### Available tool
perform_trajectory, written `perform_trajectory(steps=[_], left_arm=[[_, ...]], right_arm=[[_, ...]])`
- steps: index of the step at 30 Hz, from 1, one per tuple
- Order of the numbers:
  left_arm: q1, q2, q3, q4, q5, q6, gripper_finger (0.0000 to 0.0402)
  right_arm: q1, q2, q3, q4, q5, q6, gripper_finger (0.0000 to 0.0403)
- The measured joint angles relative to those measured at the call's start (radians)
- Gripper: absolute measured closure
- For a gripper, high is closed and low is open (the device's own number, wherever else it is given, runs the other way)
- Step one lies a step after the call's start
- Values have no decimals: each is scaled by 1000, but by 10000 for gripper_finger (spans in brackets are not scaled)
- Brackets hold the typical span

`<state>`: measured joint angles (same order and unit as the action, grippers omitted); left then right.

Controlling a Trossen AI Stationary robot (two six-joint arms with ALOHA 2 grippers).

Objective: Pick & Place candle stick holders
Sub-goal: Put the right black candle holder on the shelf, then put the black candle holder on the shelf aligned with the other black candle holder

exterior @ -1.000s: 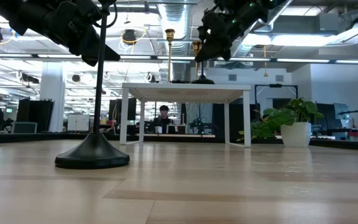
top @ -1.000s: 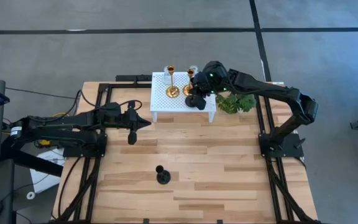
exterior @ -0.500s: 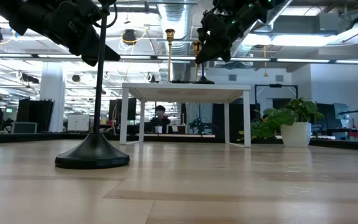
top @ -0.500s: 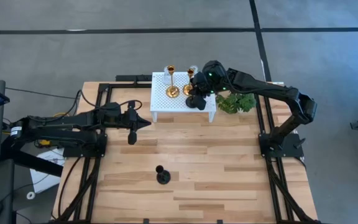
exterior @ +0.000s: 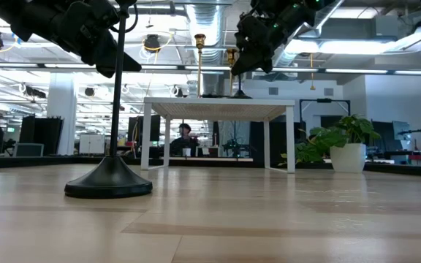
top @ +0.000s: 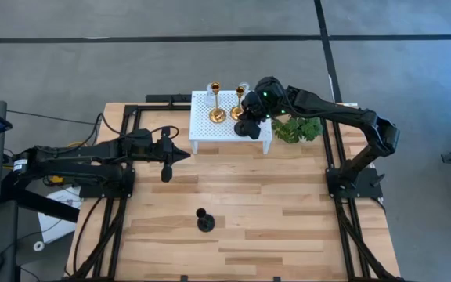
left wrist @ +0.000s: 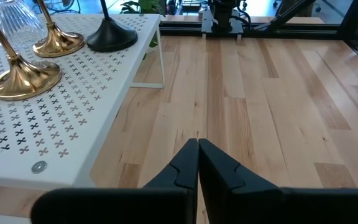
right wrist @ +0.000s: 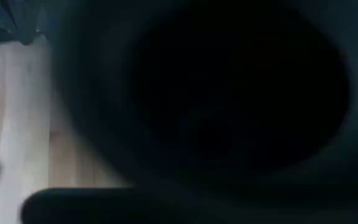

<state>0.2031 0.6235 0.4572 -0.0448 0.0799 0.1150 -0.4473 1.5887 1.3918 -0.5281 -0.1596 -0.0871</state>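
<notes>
Right gripper (top: 247, 117) over the white rack (top: 202, 125) at table's 12 o'clock, at a black candle stick holder (top: 250, 128) standing there — whether its fingers grip, cannot tell. Two gold holders (top: 216, 114) upright on the rack around its middle. Another black holder (top: 204, 222) stands alone toward 6 o'clock. Left gripper (top: 180, 156) pinched closed — empty, hovering at 9 o'clock.

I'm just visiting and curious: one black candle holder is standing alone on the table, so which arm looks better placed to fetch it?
Probably the left. The left gripper, shut and empty, hovers over open table nearer the black candle holder. The right gripper is busy over the white rack at another black holder.
</notes>
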Motion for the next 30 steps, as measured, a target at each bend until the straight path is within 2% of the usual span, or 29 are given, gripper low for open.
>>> perform_trajectory(steps=[12, 17, 20, 25, 28, 30], left_arm=[[0, 0, 0, 0, 0, 0, 390], [0, 0, 0, 0, 0, 0, 390], [0, 0, 0, 0, 0, 0, 390], [0, 0, 0, 0, 0, 0, 390], [0, 0, 0, -10, 0, 0, 390], [0, 0, 1, -31, 0, 0, 390]], right_arm=[[1, -2, -3, -22, 4, -51, 253], [1, -59, -2, -86, 32, -54, 198], [1, -110, -2, -136, 57, -54, 179], [4, -212, -2, -265, 58, -37, 179], [18, -258, -2, -344, 57, 5, 205], [32, -287, -14, -374, 57, 14, 236]])
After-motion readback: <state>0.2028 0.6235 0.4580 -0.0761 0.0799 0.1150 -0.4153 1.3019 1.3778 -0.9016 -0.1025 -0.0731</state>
